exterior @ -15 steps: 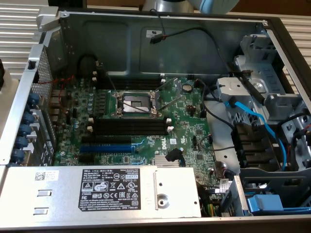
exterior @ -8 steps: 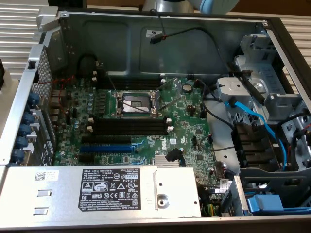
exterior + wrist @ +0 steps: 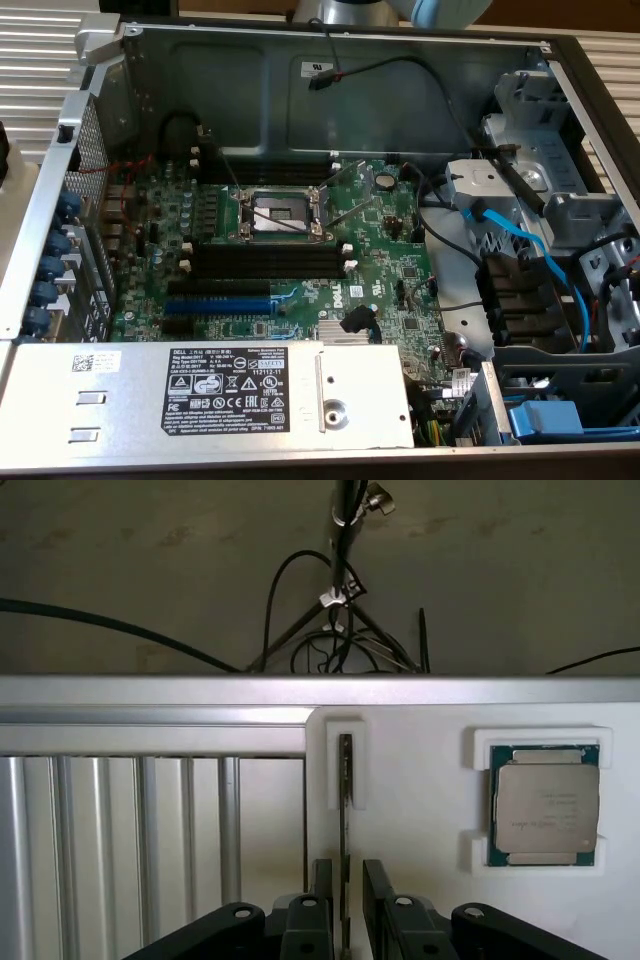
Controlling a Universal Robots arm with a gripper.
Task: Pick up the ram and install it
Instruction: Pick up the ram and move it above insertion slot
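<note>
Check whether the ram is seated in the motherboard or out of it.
Out. The ram stands on edge in a white holder, straddled by the open gripper; the black memory slots sit empty.

Looking down on the ram (image 3: 344,770), edge-on, upright in a narrow slot of a white holder (image 3: 420,880). Straddling it with the fingers (image 3: 322,880) part open, thin gap on either side, no contact visible. Also seeing a CPU (image 3: 545,802) seated in its own white pocket near the ram, an aluminium rail (image 3: 150,692) along the holder's edge, ribbed metal counter (image 3: 120,830) beside it, and dark cables (image 3: 340,640) on the floor (image 3: 500,580) beyond.
</note>
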